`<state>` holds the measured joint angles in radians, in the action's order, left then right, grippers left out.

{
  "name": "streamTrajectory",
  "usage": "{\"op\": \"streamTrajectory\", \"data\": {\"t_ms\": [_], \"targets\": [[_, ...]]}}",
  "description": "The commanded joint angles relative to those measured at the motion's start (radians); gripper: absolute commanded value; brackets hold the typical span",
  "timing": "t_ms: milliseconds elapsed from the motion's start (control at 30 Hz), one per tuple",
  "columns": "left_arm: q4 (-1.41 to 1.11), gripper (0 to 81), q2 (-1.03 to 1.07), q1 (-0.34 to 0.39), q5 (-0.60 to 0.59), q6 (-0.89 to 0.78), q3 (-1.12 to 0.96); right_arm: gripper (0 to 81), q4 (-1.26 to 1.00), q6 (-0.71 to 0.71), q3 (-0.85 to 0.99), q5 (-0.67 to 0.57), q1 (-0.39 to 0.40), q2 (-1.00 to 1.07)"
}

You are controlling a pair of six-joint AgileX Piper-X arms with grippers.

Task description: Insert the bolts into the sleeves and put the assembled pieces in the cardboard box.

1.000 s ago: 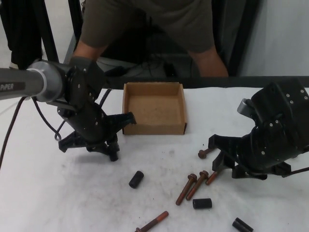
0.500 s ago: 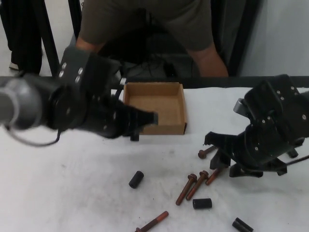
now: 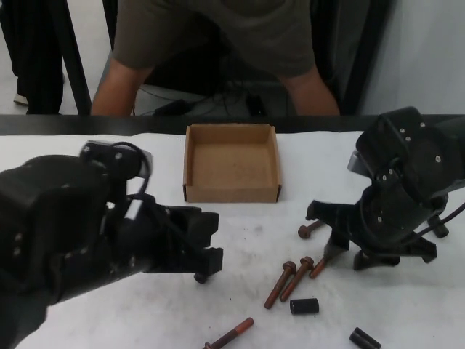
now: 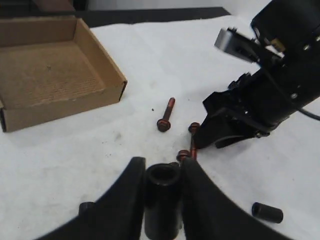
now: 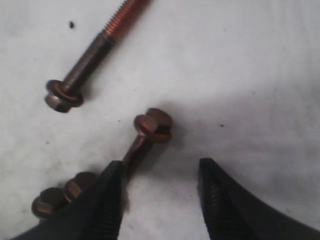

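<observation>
Black arms [image 3: 62, 218], curved black fingers [image 4: 125, 197]

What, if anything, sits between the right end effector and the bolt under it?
Nothing visible does. The right end effector is open above the bolt, whose shank runs beside one finger. Only bare white cover shows between them.

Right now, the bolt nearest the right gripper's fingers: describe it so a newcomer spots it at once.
On the white bench, nearer than the cardboard box, find the open right gripper. The bolt lies just off its fingertips, its shaft running behind one finger. Its neighbours differ: one bolt lies fully exposed, and two more sit as a pair.
</observation>
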<state>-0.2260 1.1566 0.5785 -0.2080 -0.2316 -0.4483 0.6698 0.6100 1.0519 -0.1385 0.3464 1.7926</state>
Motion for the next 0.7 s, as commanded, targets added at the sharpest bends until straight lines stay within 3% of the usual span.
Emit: {"op": "streamTrajectory", "data": {"t_ms": [0, 667], "targets": [[-0.022, 0.8, -0.038, 0.003, -0.002, 0.0, 0.007, 43.8, 0.022, 0.044, 0.008, 0.006, 0.0, 0.004], [0.004, 0.8, -0.164, 0.003, -0.033, -0.007, 0.016, 43.8, -0.092, 0.237, 0.008, 0.023, 0.025, 0.008]]}}
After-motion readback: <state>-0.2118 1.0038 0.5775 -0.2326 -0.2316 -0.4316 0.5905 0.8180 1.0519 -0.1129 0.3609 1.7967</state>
